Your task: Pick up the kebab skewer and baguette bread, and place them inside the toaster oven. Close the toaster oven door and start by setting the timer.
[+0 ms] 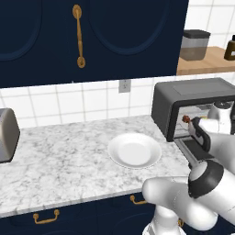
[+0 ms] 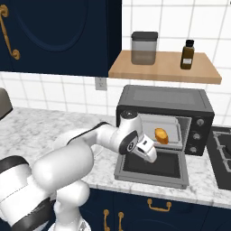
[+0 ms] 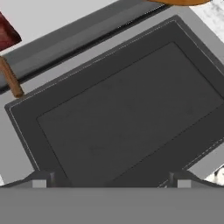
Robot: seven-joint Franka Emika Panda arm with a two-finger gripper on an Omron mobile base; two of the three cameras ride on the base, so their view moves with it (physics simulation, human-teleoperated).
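Note:
The toaster oven (image 2: 164, 97) stands on the counter, and its door (image 2: 153, 164) lies folded down flat and open. The golden baguette bread (image 2: 161, 135) rests inside the cavity, and its edge shows in the hand view (image 3: 179, 1). The kebab skewer (image 3: 11, 78) also lies inside at the left; its wooden stick and a red chunk show, seen too as a red bit (image 1: 186, 119). My gripper (image 2: 152, 158) hangs just above the dark glass of the lowered door (image 3: 127, 109), pointing down at it. Its jaws are wide open with nothing between them.
A white plate (image 1: 134, 150) sits bare on the marble counter (image 1: 59, 160), left of the oven. A silver pop-up toaster (image 1: 7, 133) is at the far left. A stove (image 2: 221, 153) lies right of the oven. Above it a wooden shelf (image 2: 164, 67) holds a jar and a bottle.

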